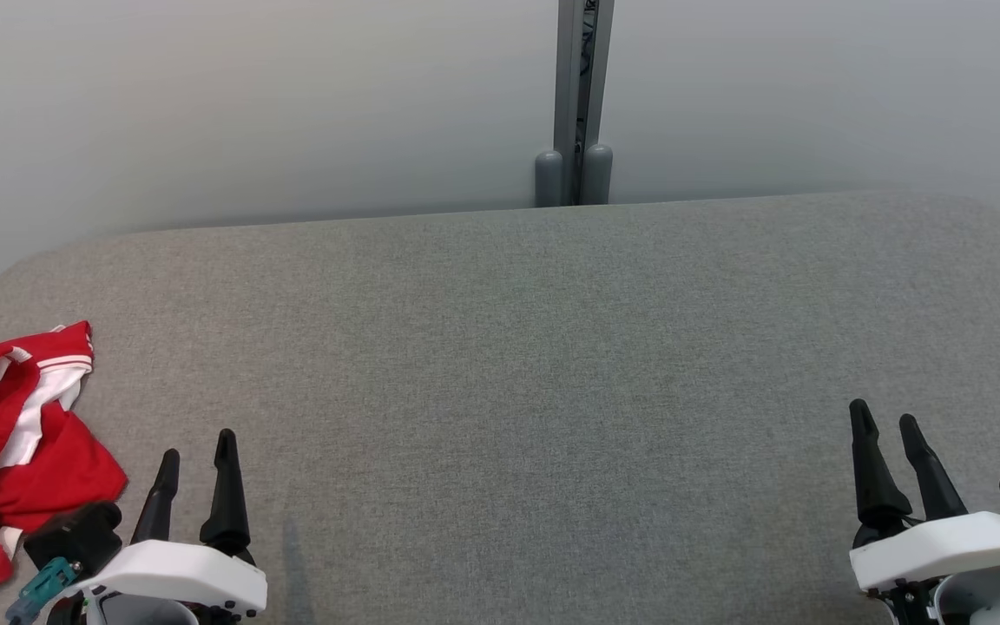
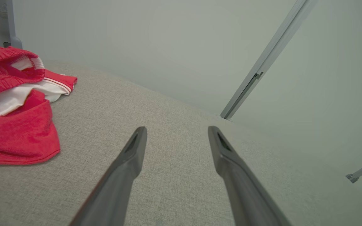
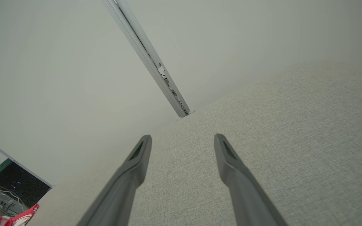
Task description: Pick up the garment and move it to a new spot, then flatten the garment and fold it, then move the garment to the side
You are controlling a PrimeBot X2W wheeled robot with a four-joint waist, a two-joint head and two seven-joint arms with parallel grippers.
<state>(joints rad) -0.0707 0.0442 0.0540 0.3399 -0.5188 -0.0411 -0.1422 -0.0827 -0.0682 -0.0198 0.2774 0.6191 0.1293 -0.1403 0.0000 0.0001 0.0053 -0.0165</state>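
so there's basically just a grey fabric-topped desk (image 1: pixel 500 347) stretching out ahead of the left claw (image 1: pixel 198 443) and right claw (image 1: pixel 881 411), with pale wall panels (image 1: pixel 248 104) behind it and a grey metal post (image 1: pixel 582 87) far ahead, between the two.

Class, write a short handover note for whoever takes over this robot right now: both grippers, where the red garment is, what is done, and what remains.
Left gripper: open and empty, at the near left of the grey fabric-covered table.
Right gripper: open and empty, at the near right.
Crumpled red and white garment: in a heap at the table's left edge, just left of the left gripper's fingers and clear of them.
Done: nothing, as far as can be seen. The garment is not flattened or folded.
Left: pick it up, move it to a new spot, flatten it, fold it, then move it to the side.
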